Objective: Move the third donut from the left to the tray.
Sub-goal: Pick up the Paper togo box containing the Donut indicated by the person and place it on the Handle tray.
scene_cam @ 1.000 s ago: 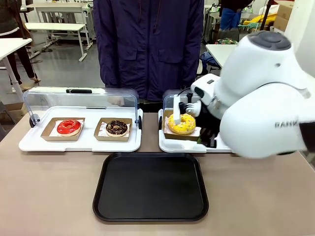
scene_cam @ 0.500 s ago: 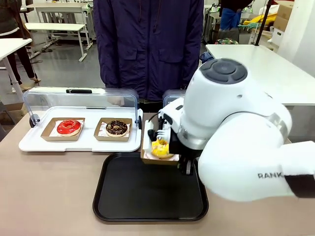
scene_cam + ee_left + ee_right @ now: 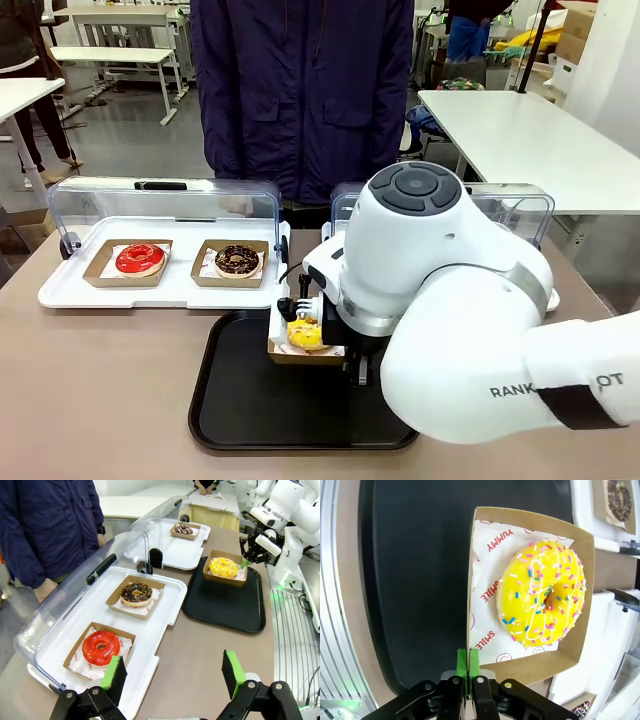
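The table lies between me and the person in a dark blue jacket at the far side. On it, toward me, sits the black tray, and my right arm bends across its right half. Beyond the tray's far left stands a white display tray with its clear lid raised, carrying a red donut and a chocolate donut, each in a brown holder. A second display tray stands next to it. My right gripper is pinched tight on the wall of the cardboard holder, the green pads pressed on either side of the card. The yellow donut with coloured sprinkles lies in that holder on printed paper, over the far part of the tray; whether the holder touches the tray I cannot tell. My left gripper hangs wide apart above the near end of the first display tray, holding nothing, its left finger by the red donut.
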`<action>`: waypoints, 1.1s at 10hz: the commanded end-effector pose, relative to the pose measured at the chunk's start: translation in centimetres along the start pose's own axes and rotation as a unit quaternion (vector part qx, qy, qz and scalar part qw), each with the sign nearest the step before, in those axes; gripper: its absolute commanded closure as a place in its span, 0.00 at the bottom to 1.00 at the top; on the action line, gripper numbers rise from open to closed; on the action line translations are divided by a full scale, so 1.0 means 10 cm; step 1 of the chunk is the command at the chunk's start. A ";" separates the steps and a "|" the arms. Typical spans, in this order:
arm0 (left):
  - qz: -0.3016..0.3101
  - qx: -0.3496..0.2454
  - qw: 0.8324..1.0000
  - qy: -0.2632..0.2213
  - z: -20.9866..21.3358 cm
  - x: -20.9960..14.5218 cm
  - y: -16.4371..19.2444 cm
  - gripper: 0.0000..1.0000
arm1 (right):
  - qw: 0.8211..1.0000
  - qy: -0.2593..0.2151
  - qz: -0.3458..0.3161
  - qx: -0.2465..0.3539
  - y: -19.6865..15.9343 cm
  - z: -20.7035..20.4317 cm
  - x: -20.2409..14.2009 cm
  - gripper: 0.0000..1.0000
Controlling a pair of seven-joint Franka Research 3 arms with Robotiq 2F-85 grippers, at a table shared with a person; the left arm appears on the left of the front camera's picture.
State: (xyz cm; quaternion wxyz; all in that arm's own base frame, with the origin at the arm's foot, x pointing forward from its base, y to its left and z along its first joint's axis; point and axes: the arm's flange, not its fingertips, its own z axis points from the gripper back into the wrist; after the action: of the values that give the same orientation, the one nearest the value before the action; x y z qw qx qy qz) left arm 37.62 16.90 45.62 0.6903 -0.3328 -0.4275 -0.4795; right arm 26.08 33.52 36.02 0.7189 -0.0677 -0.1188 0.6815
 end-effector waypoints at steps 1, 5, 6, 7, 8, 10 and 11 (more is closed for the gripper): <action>0.000 -0.003 1.000 -0.003 0.01 0.01 -0.01 0.00 | 1.000 0.002 -0.006 -0.014 0.16 -0.20 -0.04 0.98; 0.000 -0.003 1.000 -0.003 0.01 0.01 -0.01 0.00 | 1.000 0.000 -0.006 -0.009 0.29 -0.38 -0.06 0.98; 0.000 -0.003 1.000 -0.003 0.01 0.01 -0.01 0.00 | 1.000 0.004 -0.005 -0.003 0.32 -0.41 -0.07 0.98; 0.000 -0.003 1.000 -0.003 0.01 0.01 -0.01 0.00 | 1.000 0.006 -0.004 0.003 0.34 -0.44 -0.07 0.98; 0.000 -0.003 1.000 -0.003 0.01 0.01 -0.01 0.00 | 1.000 0.008 -0.003 0.007 0.35 -0.46 -0.08 0.98; 0.000 -0.003 1.000 -0.003 0.01 0.01 -0.01 0.00 | 1.000 0.012 -0.002 0.016 0.36 -0.52 -0.09 0.98; 0.000 -0.003 1.000 -0.003 0.01 0.01 -0.01 0.00 | 1.000 0.011 -0.002 0.018 0.36 -0.53 -0.09 0.98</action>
State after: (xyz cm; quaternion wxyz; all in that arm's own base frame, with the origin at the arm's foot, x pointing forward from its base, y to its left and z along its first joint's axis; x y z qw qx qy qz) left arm 37.62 16.90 45.62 0.6903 -0.3328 -0.4275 -0.4795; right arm 25.43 34.79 30.84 0.7177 -0.0559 -0.0851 0.6888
